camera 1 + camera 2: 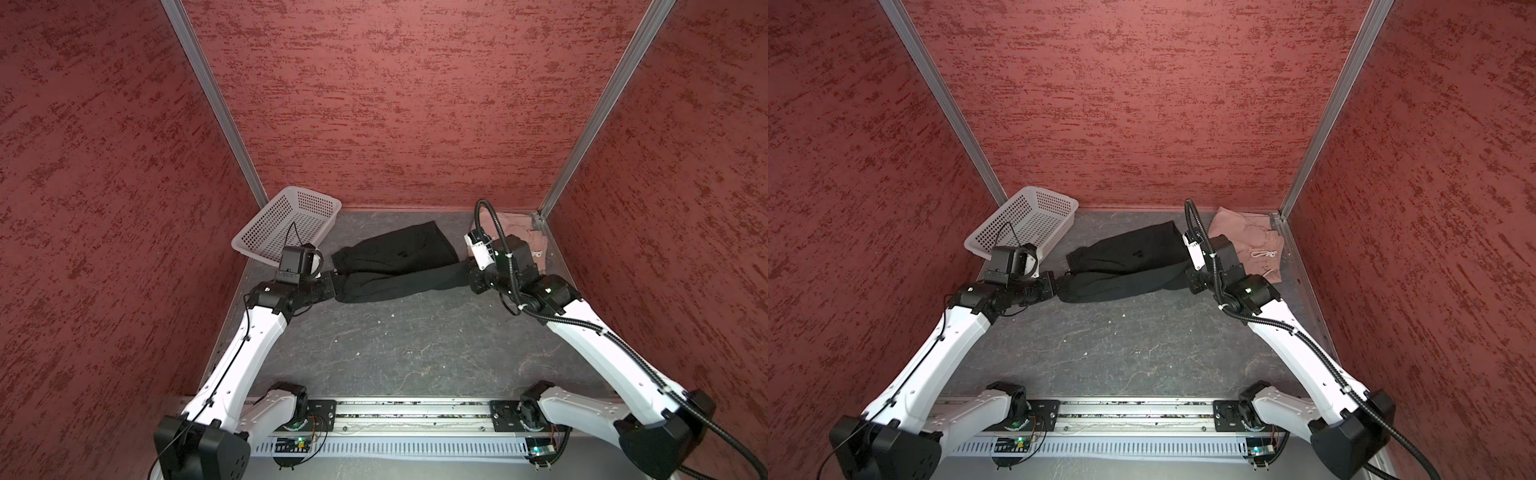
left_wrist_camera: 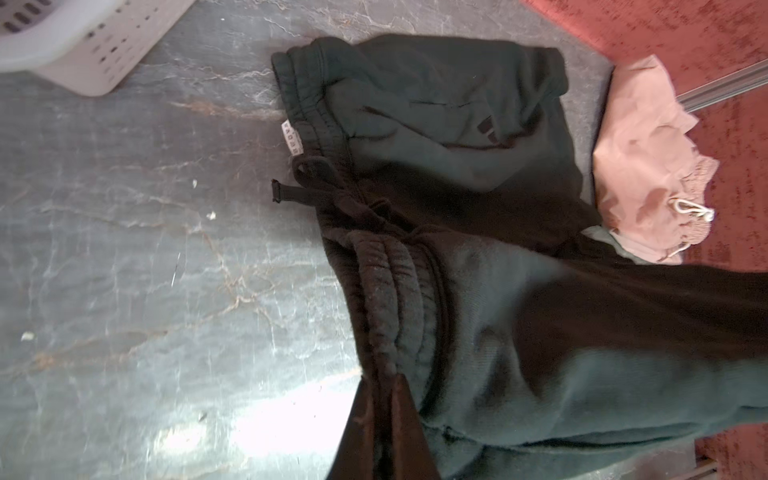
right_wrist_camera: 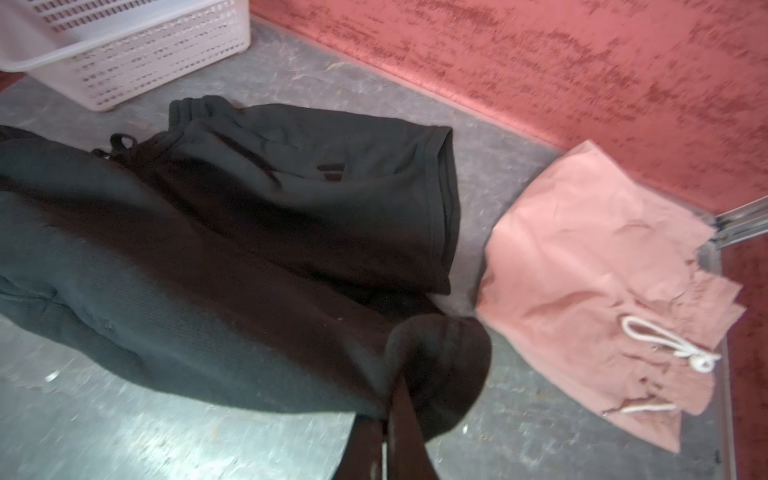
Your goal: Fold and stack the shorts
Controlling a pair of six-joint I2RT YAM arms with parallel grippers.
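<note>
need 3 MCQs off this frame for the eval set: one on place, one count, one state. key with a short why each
1. Where do the pink shorts lie?
A. in the middle
B. in the far right corner
C. at the near edge

2. How many pairs of shorts are in view?
A. two
B. three
C. one

3. How do the grippers stand at the black shorts?
A. both open above them
B. only the left grips
C. both shut on them

Key:
1 B: both top views show them at the far right, beyond the black pair.
2 A: one pink pair and one black pair.
3 C: the left gripper pinches the waist end and the right gripper pinches a leg end.
</note>
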